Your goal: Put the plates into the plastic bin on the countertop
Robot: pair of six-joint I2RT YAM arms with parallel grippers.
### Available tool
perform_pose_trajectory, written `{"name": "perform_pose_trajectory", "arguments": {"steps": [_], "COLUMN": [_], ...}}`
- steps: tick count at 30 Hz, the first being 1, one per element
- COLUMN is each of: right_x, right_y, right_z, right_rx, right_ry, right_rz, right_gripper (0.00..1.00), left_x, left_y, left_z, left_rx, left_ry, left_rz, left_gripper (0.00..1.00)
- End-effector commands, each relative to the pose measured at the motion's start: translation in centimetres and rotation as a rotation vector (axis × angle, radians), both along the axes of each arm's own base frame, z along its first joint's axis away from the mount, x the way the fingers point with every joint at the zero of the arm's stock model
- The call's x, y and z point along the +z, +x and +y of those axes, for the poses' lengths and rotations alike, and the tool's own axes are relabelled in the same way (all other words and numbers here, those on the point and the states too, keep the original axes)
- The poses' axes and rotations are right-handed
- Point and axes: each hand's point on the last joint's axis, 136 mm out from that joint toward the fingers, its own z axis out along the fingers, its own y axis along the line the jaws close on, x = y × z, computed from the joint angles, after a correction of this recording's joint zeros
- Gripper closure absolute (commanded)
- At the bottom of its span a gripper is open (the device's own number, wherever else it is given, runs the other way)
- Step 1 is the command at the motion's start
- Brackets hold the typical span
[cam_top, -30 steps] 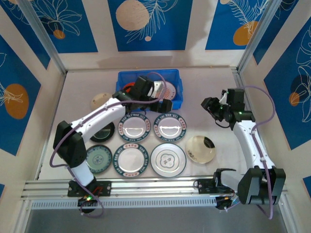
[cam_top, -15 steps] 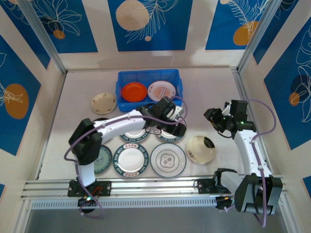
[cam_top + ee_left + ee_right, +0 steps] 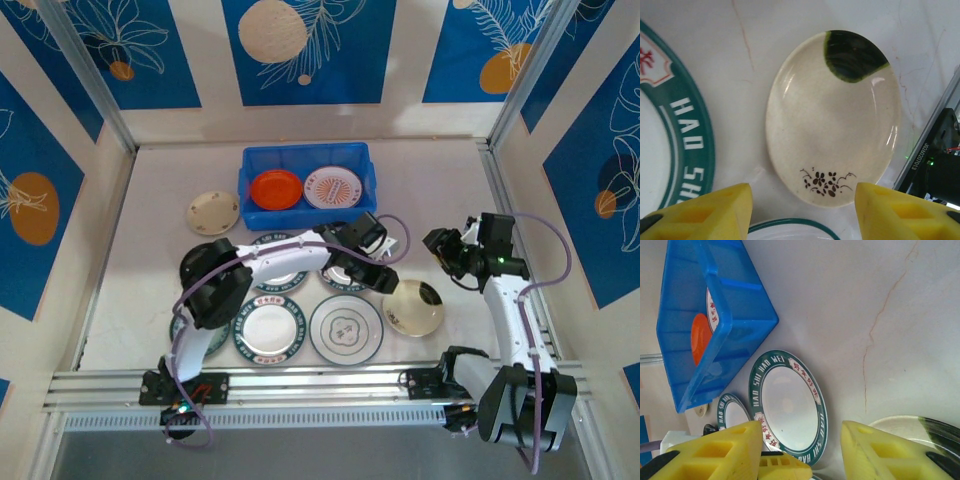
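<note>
The blue plastic bin (image 3: 305, 160) at the back holds an orange plate (image 3: 276, 188) and a white patterned plate (image 3: 333, 187). My left gripper (image 3: 376, 276) hangs open just left of the cream plate (image 3: 413, 307) with a dark green patch. In the left wrist view this cream plate (image 3: 832, 117) lies flat ahead of the open gripper (image 3: 802, 220), nothing between the yellow fingers (image 3: 715, 212). My right gripper (image 3: 441, 246) hovers open and empty right of the plates. The right wrist view shows the bin (image 3: 710, 320) and a green-rimmed plate (image 3: 787, 407) beyond its open gripper (image 3: 800, 450).
On the countertop (image 3: 420, 180) lie white green-rimmed plates (image 3: 267, 327) (image 3: 346, 328) (image 3: 275, 262), a tan plate (image 3: 212, 212) left of the bin, and a dark green plate (image 3: 200, 330) partly under the left arm. An aluminium rail (image 3: 300, 385) runs along the near edge.
The left arm swung right and forward to the cream plate. The right gripper shifted slightly.
</note>
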Motion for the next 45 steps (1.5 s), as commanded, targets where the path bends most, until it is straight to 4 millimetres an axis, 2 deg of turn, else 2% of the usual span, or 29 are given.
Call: {"name": "perform_pose_trajectory", "arguments": {"steps": [1, 10, 24, 31, 37, 45], "right_x": [0.3, -0.1, -0.8, -0.7, -0.8, -1.1], "right_y": [-0.3, -0.6, -1.0, -1.1, -0.9, -0.9], "right_z": [0.2, 0.0, -0.3, -0.5, -0.5, -0.5], "right_rx": [0.002, -0.003, -0.013, -0.013, -0.01, -0.01], "right_ry": [0.028, 0.041, 0.054, 0.043, 0.046, 0.049], "right_rz": [-0.019, -0.02, -0.024, -0.033, -0.037, -0.036], "right_gripper": [0.54, 0.55, 0.55, 0.55, 0.56, 0.56], "left_x": [-0.6, -2.8, -4.1, -5.6, -5.5, -6.0], "left_y": [-1.2, -1.5, -2.6, -2.7, -2.8, -3.1], "left_z": [-0.4, -0.5, -1.3, -1.0, -1.3, -1.7], "left_rx": [-0.048, -0.053, -0.1, -0.1, -0.113, -0.135], "left_ry": [0.029, 0.104, 0.141, 0.194, 0.196, 0.217], "left_rz": [0.04, 0.084, 0.113, 0.126, 0.124, 0.129], "left_gripper": [0.44, 0.45, 0.46, 0.49, 0.52, 0.6]}}
